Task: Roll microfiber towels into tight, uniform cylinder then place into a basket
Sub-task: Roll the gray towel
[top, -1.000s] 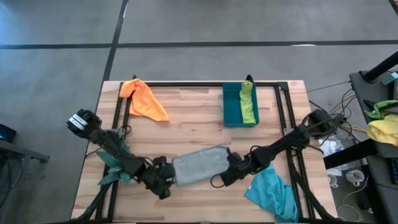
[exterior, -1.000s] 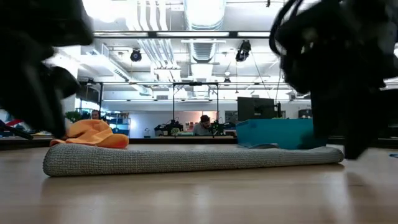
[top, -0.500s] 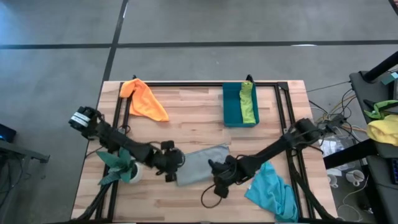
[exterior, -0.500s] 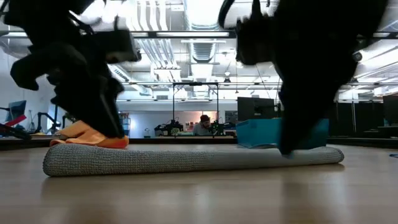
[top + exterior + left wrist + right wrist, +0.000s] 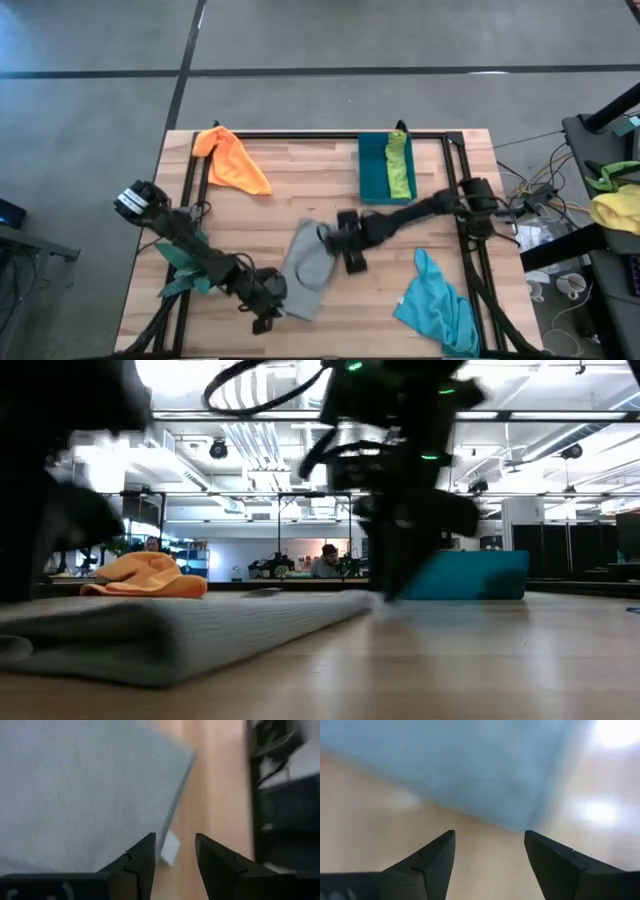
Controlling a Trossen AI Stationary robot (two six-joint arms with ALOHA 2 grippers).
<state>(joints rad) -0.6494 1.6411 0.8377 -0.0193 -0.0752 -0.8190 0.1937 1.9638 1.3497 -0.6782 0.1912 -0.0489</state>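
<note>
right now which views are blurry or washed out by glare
Right wrist view: grey towel smeared soft, bright glare patches on the wood. Low view: both arms are dark blurred silhouettes against bright ceiling lights. Left wrist view: mildly soft. High view: evenly lit.

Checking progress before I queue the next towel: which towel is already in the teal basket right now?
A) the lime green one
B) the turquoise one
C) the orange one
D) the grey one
A: in the high view the lime green towel lies inside the basket, while the orange towel, grey towel and turquoise towel all lie out on the table top.
</note>
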